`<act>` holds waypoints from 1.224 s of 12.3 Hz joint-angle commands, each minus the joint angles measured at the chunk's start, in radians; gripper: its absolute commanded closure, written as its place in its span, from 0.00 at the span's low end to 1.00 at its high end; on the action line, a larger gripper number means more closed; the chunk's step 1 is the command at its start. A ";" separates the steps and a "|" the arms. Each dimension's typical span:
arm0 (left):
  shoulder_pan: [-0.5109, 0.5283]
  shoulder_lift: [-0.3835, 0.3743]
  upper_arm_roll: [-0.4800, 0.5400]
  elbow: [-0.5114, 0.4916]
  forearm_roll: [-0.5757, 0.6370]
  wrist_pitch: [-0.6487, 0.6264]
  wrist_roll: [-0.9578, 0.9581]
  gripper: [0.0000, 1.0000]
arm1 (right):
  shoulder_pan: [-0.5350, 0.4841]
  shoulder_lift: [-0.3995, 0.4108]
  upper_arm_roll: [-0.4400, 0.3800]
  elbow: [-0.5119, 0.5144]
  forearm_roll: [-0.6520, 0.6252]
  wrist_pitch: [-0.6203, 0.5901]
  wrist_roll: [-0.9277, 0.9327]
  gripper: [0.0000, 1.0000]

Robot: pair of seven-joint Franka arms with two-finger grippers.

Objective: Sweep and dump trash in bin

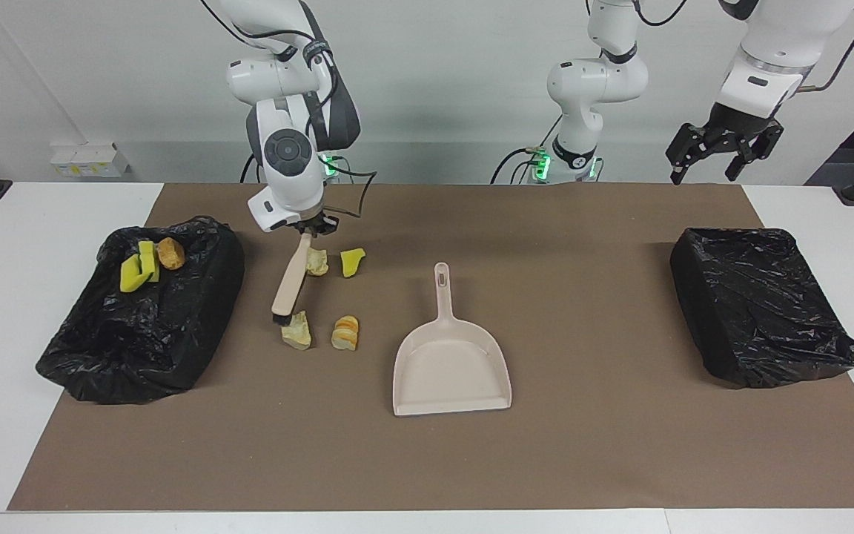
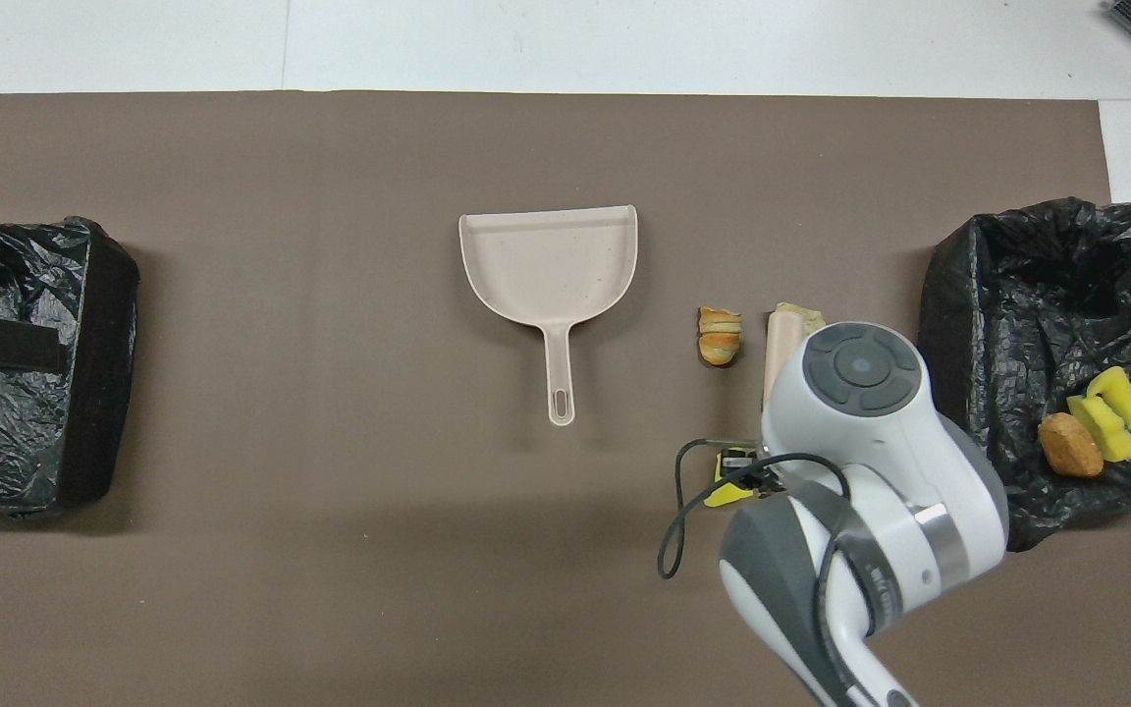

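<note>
We see the right gripper (image 1: 311,227) clamped on the brush (image 1: 290,282), bristles beside 4 trash scraps (image 1: 296,330), ready to push them dustpan-ward (image 1: 451,363); left gripper (image 1: 723,148) waits open above the table's left-arm end.

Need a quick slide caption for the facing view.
Right tool holds brush at four scraps beside dustpan; left tool waits open.

mat (image 1: 583,445) was brown | dustpan (image 1: 451,367) beige | bins (image 1: 760,304) black | trash (image 1: 296,329) yellow, tan, orange-streaked | brush (image 1: 290,285) beige, black-bristled
</note>
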 commanded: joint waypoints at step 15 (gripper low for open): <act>0.010 -0.001 -0.008 -0.001 0.012 -0.003 0.012 0.00 | 0.065 0.071 0.013 0.148 0.037 0.130 -0.013 1.00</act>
